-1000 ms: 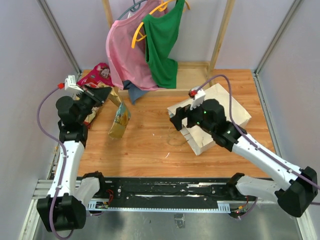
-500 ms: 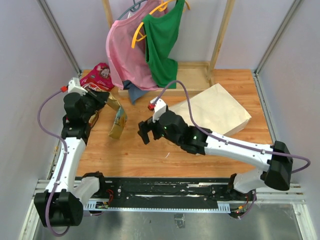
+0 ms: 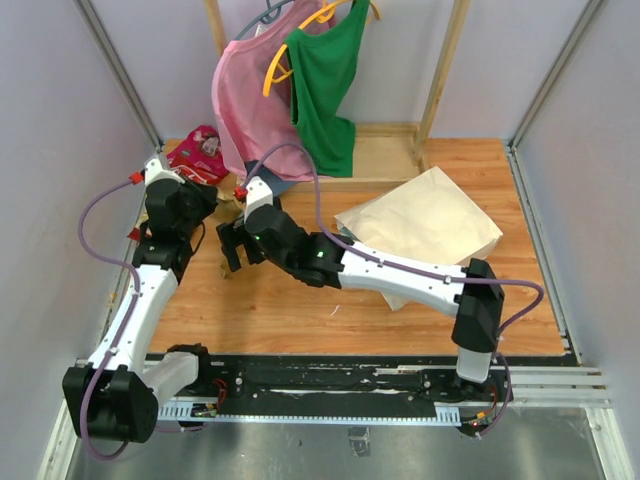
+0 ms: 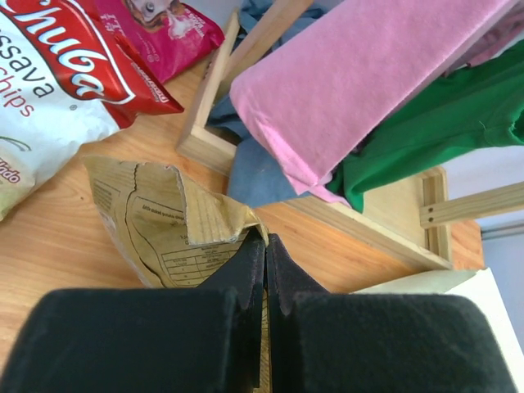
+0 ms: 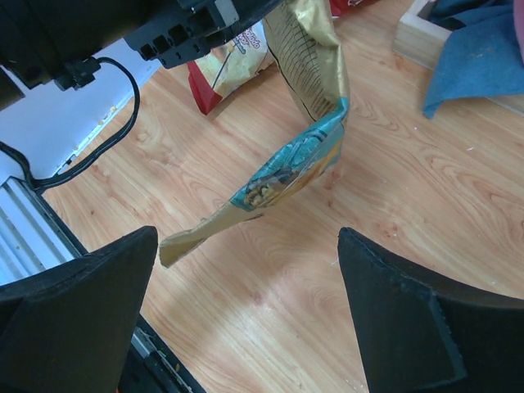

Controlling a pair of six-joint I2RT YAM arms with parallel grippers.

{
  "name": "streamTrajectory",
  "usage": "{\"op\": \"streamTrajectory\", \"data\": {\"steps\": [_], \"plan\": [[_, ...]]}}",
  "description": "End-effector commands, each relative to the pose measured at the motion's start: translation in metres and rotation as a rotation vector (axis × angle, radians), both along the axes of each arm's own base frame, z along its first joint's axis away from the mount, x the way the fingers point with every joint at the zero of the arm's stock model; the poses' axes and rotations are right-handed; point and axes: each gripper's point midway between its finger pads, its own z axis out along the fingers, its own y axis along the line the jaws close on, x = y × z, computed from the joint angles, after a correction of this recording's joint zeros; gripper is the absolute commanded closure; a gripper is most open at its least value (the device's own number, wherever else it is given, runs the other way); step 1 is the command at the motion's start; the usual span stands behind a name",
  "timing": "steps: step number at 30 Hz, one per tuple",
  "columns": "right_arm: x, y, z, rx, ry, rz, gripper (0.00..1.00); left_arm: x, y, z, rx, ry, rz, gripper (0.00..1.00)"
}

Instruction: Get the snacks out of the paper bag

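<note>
The right tool (image 5: 246, 237) hangs spread wide at centre-left over a gold packet (image 5: 307, 78), likely to take it. The bag (image 3: 430, 225) lies flat on the desk (image 3: 300, 312), right of centre. The left tool (image 4: 264, 241) pinches the packet's top edge, dangling it clear. Red packets (image 4: 74, 74) lie upper left, already out.

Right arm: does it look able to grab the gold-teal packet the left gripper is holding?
Probably yes. The right gripper is open and right over the gold-teal packet, which shows between its fingers in the wrist view with only table around it. The left gripper pinches just the packet's top edge.
</note>
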Motion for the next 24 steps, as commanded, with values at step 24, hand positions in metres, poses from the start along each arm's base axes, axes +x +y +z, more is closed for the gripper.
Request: {"op": "streamTrajectory", "data": {"steps": [24], "plan": [[0.026, -0.013, -0.047, -0.134, 0.052, -0.046, 0.15, 0.000, 0.014, 0.047, 0.042, -0.123, 0.071, 1.00]]}}
